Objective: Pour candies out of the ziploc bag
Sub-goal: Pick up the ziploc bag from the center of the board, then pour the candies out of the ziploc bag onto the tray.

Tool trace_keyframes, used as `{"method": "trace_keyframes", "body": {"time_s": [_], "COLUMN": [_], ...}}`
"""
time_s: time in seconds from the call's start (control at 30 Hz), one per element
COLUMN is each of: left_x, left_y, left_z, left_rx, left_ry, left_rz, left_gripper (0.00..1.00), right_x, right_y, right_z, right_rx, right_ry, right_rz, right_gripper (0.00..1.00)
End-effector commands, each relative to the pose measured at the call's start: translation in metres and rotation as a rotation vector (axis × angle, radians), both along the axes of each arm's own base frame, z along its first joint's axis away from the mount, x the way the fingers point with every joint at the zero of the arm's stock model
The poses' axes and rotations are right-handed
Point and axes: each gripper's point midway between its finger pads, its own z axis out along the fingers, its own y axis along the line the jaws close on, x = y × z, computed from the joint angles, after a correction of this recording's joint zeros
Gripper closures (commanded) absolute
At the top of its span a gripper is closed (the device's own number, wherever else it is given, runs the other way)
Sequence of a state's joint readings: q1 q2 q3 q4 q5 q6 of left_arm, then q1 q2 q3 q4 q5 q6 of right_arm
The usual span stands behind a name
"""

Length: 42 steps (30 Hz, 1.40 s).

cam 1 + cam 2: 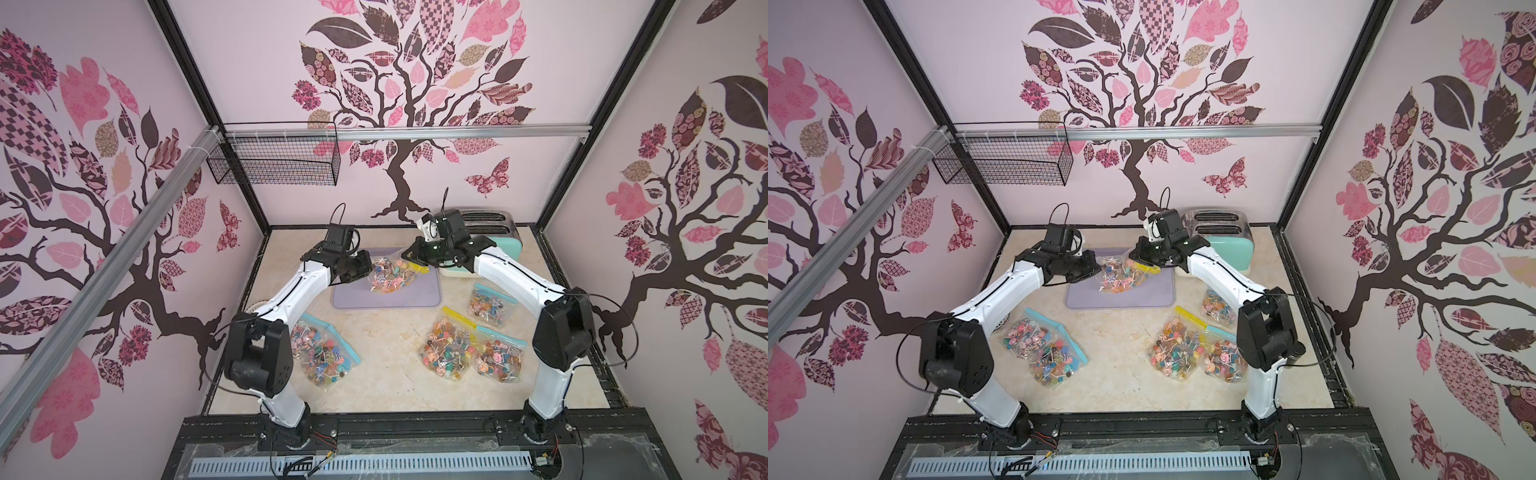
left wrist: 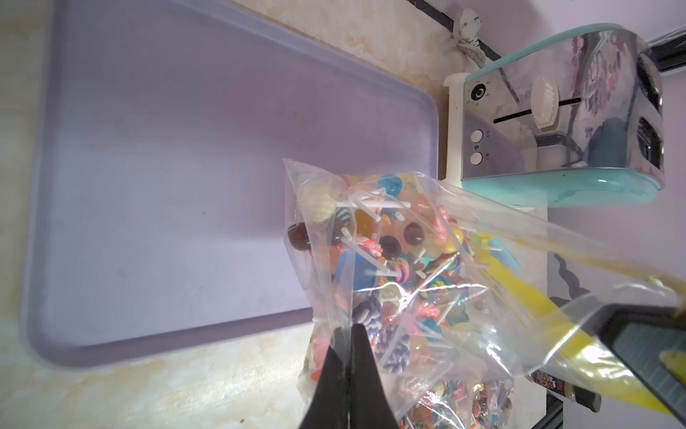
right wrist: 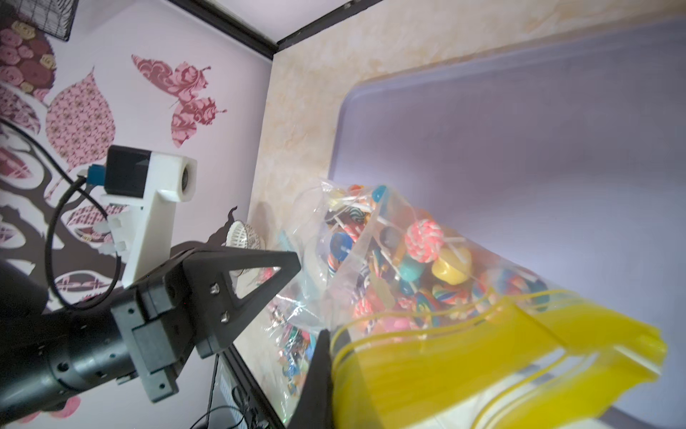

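Both arms on one ziploc bag (image 1: pixel 392 274), which hangs between the two grippers. The left gripper (image 2: pixel 349 330) is closed on the clear film at the bag's sealed end. The right gripper (image 1: pixel 412 257) is closed on the yellow zip strip (image 3: pixel 482 353) at the mouth end. The candies (image 2: pixel 389 241) sit packed inside the bag, sagging below both grippers, and we see none outside it. Directly beneath the grippers lies the purple tray (image 1: pixel 415 297), its floor bare. We judge the step in hand to be the hold over the tray, with the pour not yet begun. The strip looks buckled, but we cannot tell whether the seal is parted. The next move would call for an open mouth, then the left gripper's end raised above the right's so the load slides out over the tray rather than past its rim. Behind the right gripper stands a teal toaster (image 1: pixel 490 220), close to the tray. Back towards the arm bases, further filled bags (image 1: pixel 453 349) lie flat on the pale marbled desk (image 1: pixel 386 386). Beyond everything are walls with tree decals (image 1: pixel 399 83) and a wire basket (image 1: pixel 274 164) on a rail.
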State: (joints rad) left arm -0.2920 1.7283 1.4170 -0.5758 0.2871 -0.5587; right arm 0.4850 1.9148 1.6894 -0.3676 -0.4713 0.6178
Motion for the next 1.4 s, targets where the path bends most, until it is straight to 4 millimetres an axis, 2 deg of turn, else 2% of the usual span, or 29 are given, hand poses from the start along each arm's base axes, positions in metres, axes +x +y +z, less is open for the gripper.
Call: {"method": "trace_keyframes", "body": {"time_s": [0.0, 0.13, 0.27, 0.43, 0.53, 0.6, 0.77, 0.97, 1.1, 1.37], "left_x": [0.034, 0.058, 0.072, 0.076, 0.076, 0.075, 0.074, 0.072, 0.07, 0.065], "left_y": [-0.005, -0.016, -0.026, -0.032, -0.034, -0.037, -0.043, -0.041, -0.037, -0.027], "left_z": [0.007, -0.007, -0.019, -0.027, -0.026, -0.02, 0.009, 0.039, 0.049, 0.077], "left_rx": [0.004, -0.008, -0.029, -0.037, -0.039, -0.045, -0.034, -0.011, 0.01, 0.064], "left_ry": [-0.079, -0.083, -0.071, -0.058, -0.058, -0.067, -0.115, -0.152, -0.163, -0.2], "left_rz": [-0.011, -0.035, -0.064, -0.094, -0.111, -0.131, -0.169, -0.178, -0.176, -0.163], "left_gripper": [1.0, 1.0, 1.0, 1.0, 1.0, 1.0, 1.0, 1.0, 1.0, 1.0], "right_x": [0.026, 0.052, 0.068, 0.071, 0.068, 0.067, 0.06, 0.051, 0.046, 0.042], "right_y": [-0.004, -0.011, -0.024, -0.035, -0.037, -0.039, -0.042, -0.043, -0.042, -0.04], "right_z": [-0.014, -0.043, -0.07, -0.094, -0.101, -0.102, -0.101, -0.107, -0.109, -0.108], "right_rx": [-0.025, -0.06, -0.095, -0.135, -0.14, -0.139, -0.129, -0.119, -0.104, -0.08], "right_ry": [-0.001, 0.028, 0.063, 0.094, 0.107, 0.108, 0.109, 0.125, 0.133, 0.138], "right_rz": [0.011, -0.021, -0.057, -0.087, -0.093, -0.1, -0.103, -0.097, -0.091, -0.08], "right_gripper": [1.0, 1.0, 1.0, 1.0, 1.0, 0.98, 0.69, 0.5, 0.43, 0.36]}}
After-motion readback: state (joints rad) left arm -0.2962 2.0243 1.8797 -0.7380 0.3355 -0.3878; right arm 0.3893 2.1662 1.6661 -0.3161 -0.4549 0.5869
